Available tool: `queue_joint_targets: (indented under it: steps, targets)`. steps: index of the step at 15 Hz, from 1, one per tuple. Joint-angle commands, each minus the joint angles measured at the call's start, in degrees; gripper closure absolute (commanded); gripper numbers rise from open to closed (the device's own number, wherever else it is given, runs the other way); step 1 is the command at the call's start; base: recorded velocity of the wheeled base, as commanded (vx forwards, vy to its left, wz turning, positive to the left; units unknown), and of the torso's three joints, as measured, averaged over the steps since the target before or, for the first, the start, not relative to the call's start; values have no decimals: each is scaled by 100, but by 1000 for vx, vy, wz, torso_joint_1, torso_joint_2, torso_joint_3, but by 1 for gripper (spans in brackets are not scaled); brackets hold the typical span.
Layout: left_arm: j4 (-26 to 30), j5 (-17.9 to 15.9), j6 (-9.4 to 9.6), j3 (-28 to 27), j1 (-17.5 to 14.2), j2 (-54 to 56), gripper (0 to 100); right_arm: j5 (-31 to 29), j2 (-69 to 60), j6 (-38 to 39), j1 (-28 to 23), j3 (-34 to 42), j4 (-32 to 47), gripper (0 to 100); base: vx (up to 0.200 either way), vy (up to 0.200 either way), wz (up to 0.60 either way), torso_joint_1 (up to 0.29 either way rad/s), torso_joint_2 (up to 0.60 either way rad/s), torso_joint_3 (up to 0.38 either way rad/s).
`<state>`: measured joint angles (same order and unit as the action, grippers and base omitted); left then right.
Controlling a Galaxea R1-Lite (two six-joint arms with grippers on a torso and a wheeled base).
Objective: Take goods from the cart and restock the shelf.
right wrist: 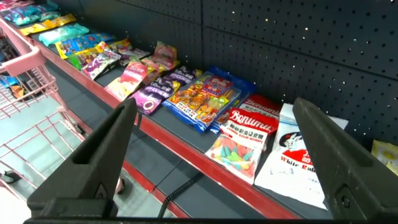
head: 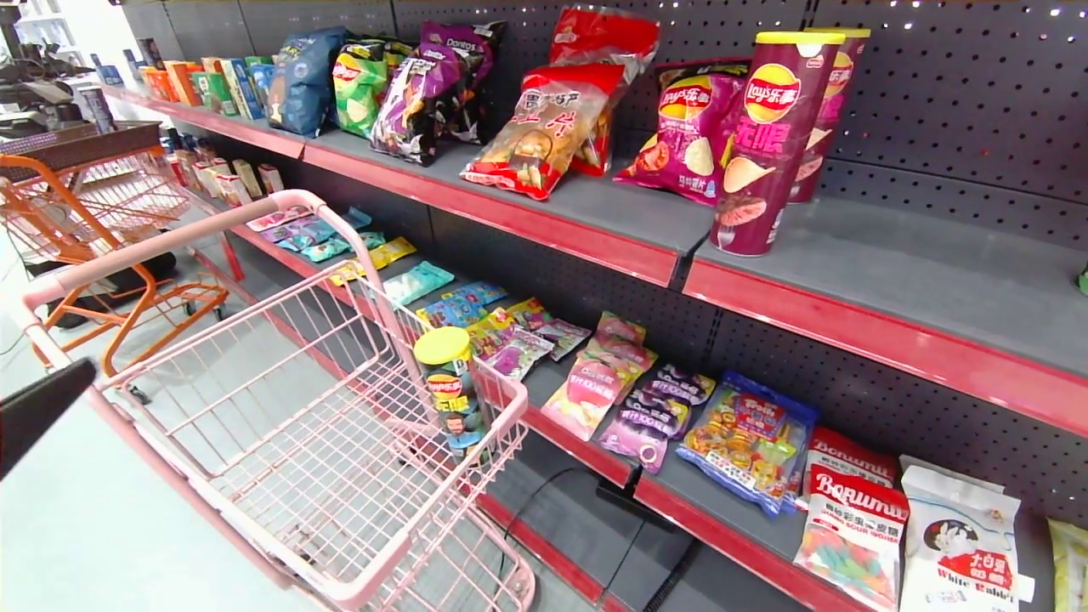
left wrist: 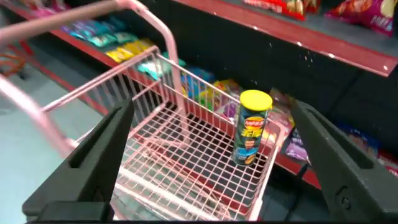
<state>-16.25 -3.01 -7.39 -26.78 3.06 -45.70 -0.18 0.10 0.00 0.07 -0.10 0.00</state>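
Note:
A pink wire cart [head: 280, 442] stands beside the shelf. A chip can with a yellow lid [head: 450, 395] stands upright in its corner nearest the shelf. My left gripper [left wrist: 211, 106] hovers open above the cart basket [left wrist: 186, 155], with the can [left wrist: 252, 127] farther off between its fingers and not touched. My right gripper [right wrist: 214, 102] hangs open and holds nothing over the lower shelf [right wrist: 186, 140] of candy bags. Two tall purple chip cans [head: 761, 144] stand on the grey upper shelf [head: 892, 272], with bare shelf to their right.
Chip bags [head: 544, 127] fill the upper shelf to the left of the purple cans. Candy packets [head: 748, 438] cover the lower shelf. An orange cart [head: 110, 221] stands behind the pink one. A black cable [head: 595, 527] lies across the empty bottom shelf below the candy.

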Motion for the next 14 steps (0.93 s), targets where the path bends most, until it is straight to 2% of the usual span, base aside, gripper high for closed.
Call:
queue_joint_targets:
  steps: [1, 3, 5, 9, 11, 12, 14]
  targets:
    - [-2154, -613, 9, 85, 125, -3841, 0, 1, -1, 0, 1, 1, 0, 0, 0, 0, 0, 0, 0, 0]
    - [-2743, -648, 9, 85, 142, -4685, 0, 1, -1, -18, 1, 1, 0, 0, 0, 0, 0, 0, 0, 0]
    - [-3648, -833, 9, 94, 336, -5537, 0, 1, -1, -9, 1, 1, 0, 0, 0, 0, 0, 0, 0, 0]
    - [-4369, -929, 18, 24, 968, -6522, 0, 1, -1, -18, 1, 1, 0, 0, 0, 0, 0, 0, 0, 0]
    - [-4650, -929, 18, -55, 1100, -6856, 0, 1, -1, -18, 1, 1, 0, 0, 0, 0, 0, 0, 0, 0]
    - [-4914, -921, 27, -196, 1223, -7225, 0, 1, -1, -18, 1, 1, 0, 0, 0, 0, 0, 0, 0, 0]
    - [-5072, -912, 62, -556, 1311, -7567, 0, 1, -1, -18, 10, 1, 0, 0, 0, 0, 0, 0, 0, 0]
